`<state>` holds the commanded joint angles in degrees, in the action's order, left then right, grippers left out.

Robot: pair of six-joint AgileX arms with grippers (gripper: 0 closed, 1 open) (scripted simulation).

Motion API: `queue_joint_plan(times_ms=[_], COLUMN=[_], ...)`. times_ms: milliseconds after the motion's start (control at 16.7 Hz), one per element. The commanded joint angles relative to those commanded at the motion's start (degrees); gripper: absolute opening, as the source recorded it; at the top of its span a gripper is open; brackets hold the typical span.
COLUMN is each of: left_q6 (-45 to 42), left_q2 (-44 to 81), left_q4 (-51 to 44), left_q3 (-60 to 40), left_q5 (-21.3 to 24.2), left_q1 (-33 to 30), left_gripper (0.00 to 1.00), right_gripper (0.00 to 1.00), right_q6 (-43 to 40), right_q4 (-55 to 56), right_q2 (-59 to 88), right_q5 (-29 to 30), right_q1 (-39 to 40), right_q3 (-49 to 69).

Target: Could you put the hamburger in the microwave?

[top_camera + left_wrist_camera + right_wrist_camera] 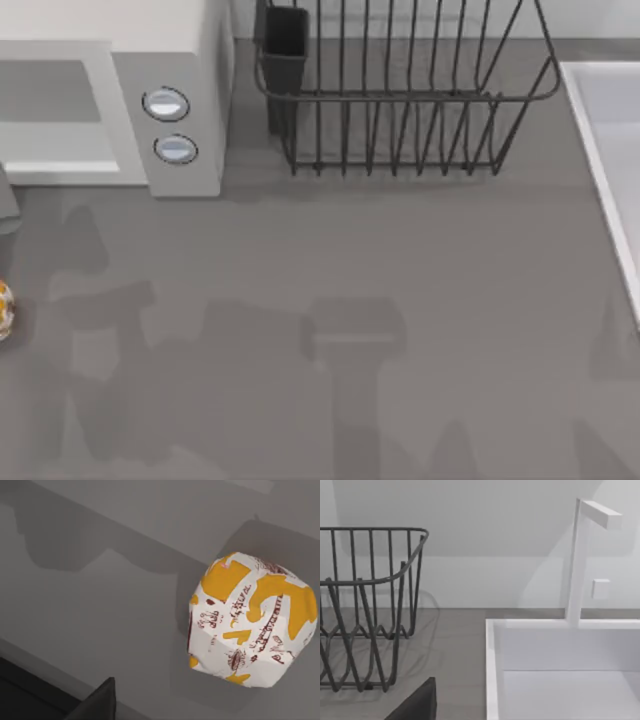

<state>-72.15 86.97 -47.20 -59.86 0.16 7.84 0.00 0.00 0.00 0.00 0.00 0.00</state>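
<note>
The hamburger [252, 620] is seen in the left wrist view as a rounded bundle in white wrapping printed with orange-yellow patches and dark red marks, resting on the grey surface [330, 300]. In the top view, a sliver of it [4, 310] is found at the far left edge of the surface, well in front of the microwave. The microwave [190, 60] is placed at the back left, white and boxy, with its grey interior exposed and two round silvery-blue buttons [166, 104] on its panel. Just beside it, at the back centre, a dark wire dish rack [400, 100] is set. A white sink [610, 150] is built in at the right edge, and in the right wrist view a white faucet [577, 565] is seen standing behind its basin. Whether the fingers of either arm are wide or narrow cannot be told.
</note>
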Motion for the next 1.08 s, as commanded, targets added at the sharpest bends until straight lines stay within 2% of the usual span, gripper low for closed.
queue_joint_plan(times_ms=[240, 420, 780, 1080], left_q6=[-11.08, -14.64, -14.87, -16.78], left_q2=[13.86, 18.27, 18.47, 18.82], left_q4=[-7.32, -9.73, -9.60, -2.55], left_q3=[-9.28, -12.34, -12.21, -5.35], left_q5=[0.02, 0.03, 0.02, 0.04], left_q1=[1.20, 1.59, 1.38, 3.42], left_gripper=[1.00, 1.00, 1.00, 1.00], right_gripper=[1.00, 1.00, 1.00, 1.00], right_q6=[0.00, 0.00, 0.00, 0.00], right_q4=[0.00, 0.00, 0.00, 0.00], right_q2=[0.00, 0.00, 0.00, 0.00], right_q5=[0.00, 0.00, 0.00, 0.00], right_q1=[0.00, 0.00, 0.00, 0.00], right_q3=[0.00, 0.00, 0.00, 0.00])
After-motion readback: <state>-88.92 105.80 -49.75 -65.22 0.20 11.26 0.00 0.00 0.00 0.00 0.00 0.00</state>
